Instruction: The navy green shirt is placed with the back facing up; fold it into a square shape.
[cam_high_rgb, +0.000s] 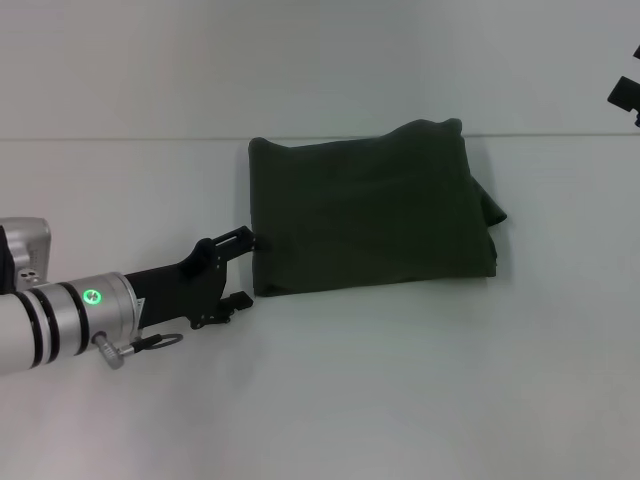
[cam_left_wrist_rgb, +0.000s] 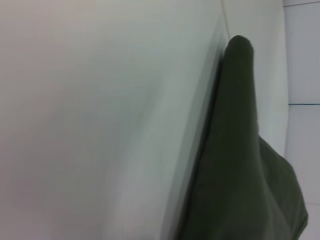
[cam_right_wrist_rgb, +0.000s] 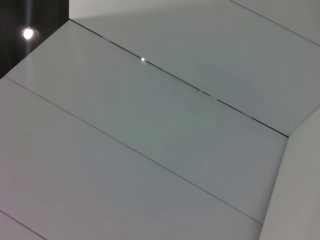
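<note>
Lying folded, navy green shirt (cam_high_rgb: 370, 210) touches left gripper (cam_high_rgb: 245, 268).

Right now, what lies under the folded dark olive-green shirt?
The dark olive-green cotton shirt lies folded on the white table. A lower layer pokes out at its right edge; anything beneath is covered. Left hand is at its left edge.

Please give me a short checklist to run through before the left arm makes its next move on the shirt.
1. Navy green shirt folded to a compact, roughly square block: ok.
2. Edges tidy: not ok, a flap sticks out on the shirt's right side.
3. Left gripper at the shirt's left edge: ok.
4. Left gripper free of cloth: cannot tell.
5. Right gripper away from the shirt, at the far right: ok.
6. Shirt fully on the table: ok.
</note>
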